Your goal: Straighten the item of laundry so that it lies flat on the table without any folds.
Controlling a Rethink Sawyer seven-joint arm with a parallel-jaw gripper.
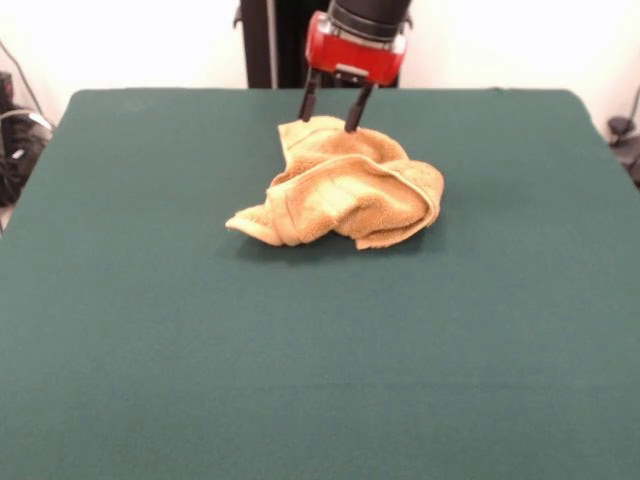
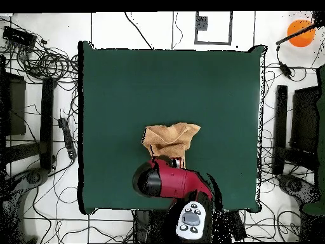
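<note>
Overhead, arm (image 2: 166,180) covers crumpled towel's (image 1: 345,185) near edge.

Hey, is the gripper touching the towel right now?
Cannot tell. In the front view the open gripper has its fingertips at the towel's far edge; no gap or contact shows plainly. Overhead, the arm hides it.

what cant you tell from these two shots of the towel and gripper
- Overhead view: the arm covers the gripper and the towel's edge nearest the robot's base.
- Front view: the towel is crumpled, so its folded-under parts are hidden.
- Front view: whether the gripper's tips touch the towel is unclear.
</note>
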